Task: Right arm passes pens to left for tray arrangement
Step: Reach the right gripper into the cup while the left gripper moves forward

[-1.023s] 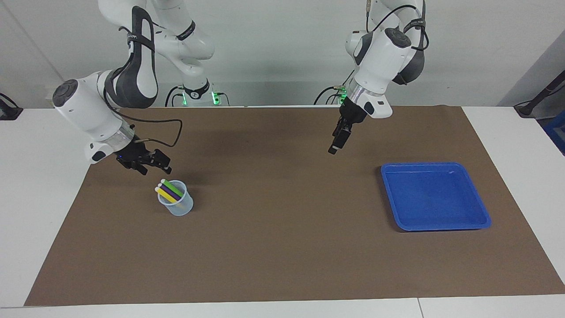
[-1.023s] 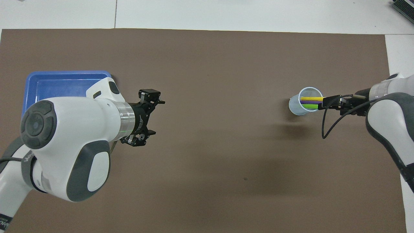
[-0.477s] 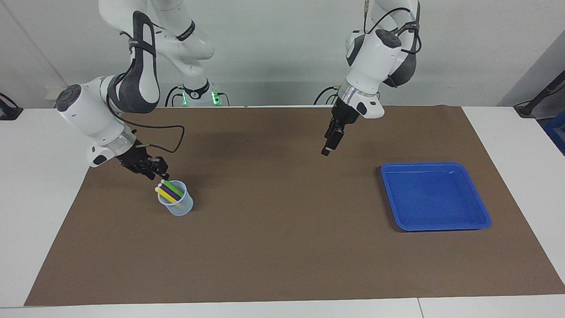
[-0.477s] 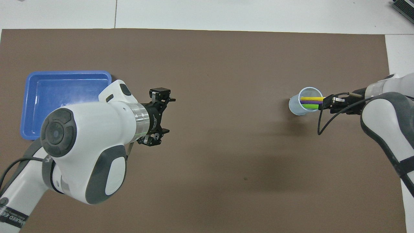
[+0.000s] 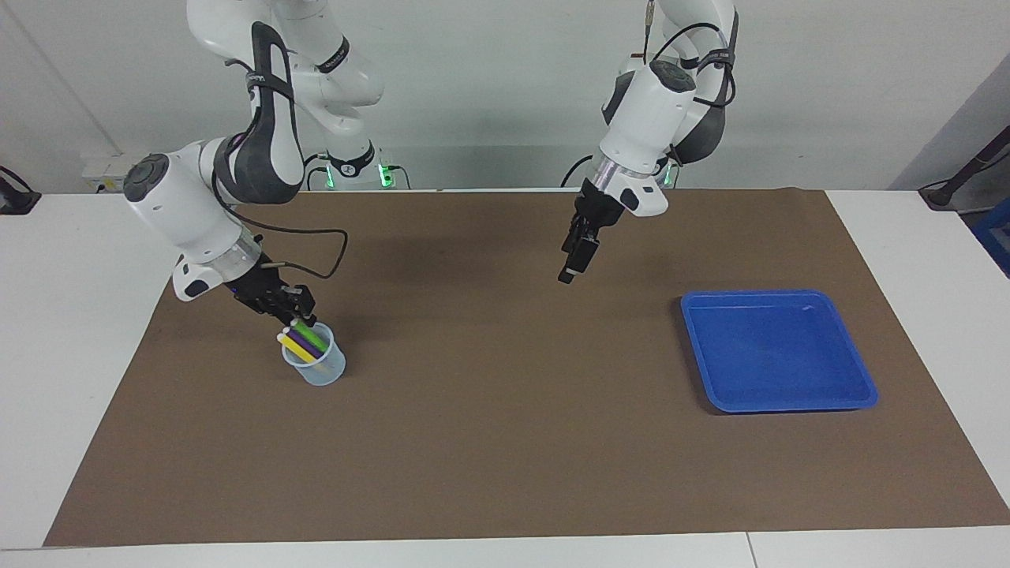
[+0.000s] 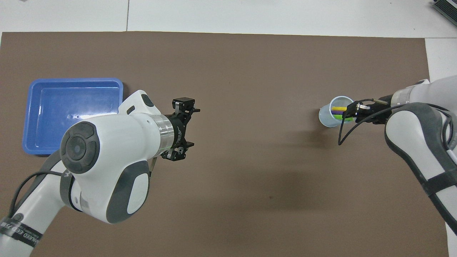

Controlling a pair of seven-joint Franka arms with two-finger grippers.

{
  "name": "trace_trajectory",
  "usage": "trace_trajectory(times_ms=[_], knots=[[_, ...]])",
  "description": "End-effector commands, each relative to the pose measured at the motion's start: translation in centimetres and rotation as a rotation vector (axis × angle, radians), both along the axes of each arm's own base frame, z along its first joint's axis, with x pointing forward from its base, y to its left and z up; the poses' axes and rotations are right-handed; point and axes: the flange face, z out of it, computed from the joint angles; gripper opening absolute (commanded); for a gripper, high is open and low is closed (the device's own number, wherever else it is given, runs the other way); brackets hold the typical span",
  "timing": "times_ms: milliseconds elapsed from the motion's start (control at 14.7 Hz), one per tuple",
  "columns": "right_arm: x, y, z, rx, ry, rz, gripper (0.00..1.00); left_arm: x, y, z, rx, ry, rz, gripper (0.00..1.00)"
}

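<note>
right gripper [image 5: 296,314] fingers hide the green pen [image 5: 312,338] tip, grip unclear; left gripper [image 6: 188,131] spread wide.

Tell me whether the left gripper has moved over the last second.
Yes. In the facing view the left gripper has drifted away from the blue tray, toward the right arm's end of the brown mat.

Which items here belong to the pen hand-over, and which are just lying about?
Job:
- pens, standing in the cup
- tray, nothing in it
- right hand, at the green pen's top
- left hand, open over the mat
- cup, holding the pens

Lying about:
- brown mat
</note>
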Motion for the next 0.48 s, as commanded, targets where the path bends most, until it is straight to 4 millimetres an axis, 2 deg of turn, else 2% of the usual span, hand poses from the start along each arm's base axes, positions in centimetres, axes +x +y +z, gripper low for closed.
trace_trajectory(times_ms=[0, 409], knots=[[0.60, -0.31, -0.55, 0.012, -0.019, -0.029, 0.51, -0.28, 0.09, -0.31, -0.014, 0.002, 0.014, 1.00], [0.62, -0.49, -0.63, 0.014, -0.019, -0.033, 0.43, -0.32, 0.12, -0.45, -0.012, 0.001, 0.009, 1.00]])
